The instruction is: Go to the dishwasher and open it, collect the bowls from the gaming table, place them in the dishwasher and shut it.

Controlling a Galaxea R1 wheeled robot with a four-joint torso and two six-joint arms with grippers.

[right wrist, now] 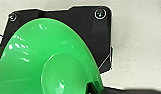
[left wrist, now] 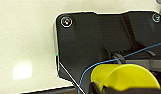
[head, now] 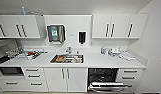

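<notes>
The robot faces the kitchen counter from a little way back. Below it, right of the sink, the dishwasher stands open: its dark interior shows and its steel door is folded down, so the opening step looks done.

The 2 bowls also appear collected. The yellow bowl sits close to the left wrist camera, and the green bowl looms large before the right wrist camera, both over pale floor. Each seems carried by its own arm, but the fingers cannot be made out, so whether either gripper is clamped on a bowl cannot be told for certain.

Judging from this, what is left is closing the gap to the dishwasher, placing both bowls inside, and shutting the door.
</notes>
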